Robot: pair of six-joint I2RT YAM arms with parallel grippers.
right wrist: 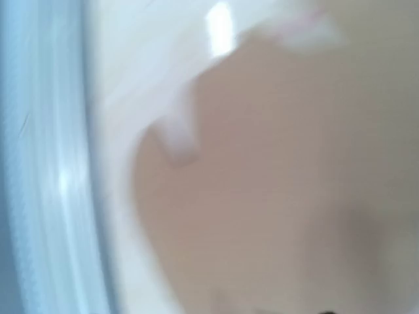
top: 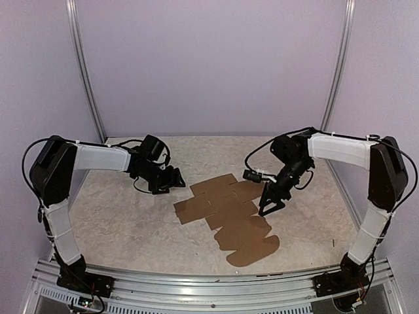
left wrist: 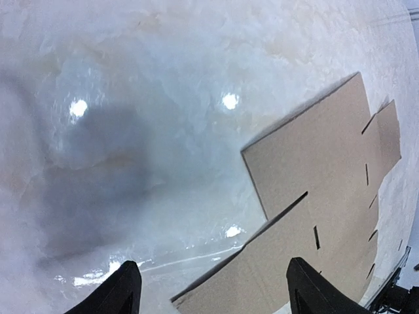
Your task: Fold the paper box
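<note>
Flanking the flat paper box near the middle of the tabletop, the left gripper and right gripper are hovering open and empty, seemingly readying to raise its panels.

The paper box is a plain brown cardboard sheet, not folded, and it lies flat on the worktop in the lower middle of the top view. It runs diagonally from upper left to lower right. It has square panels, narrow slits and a rounded flap at its lower end.
</note>
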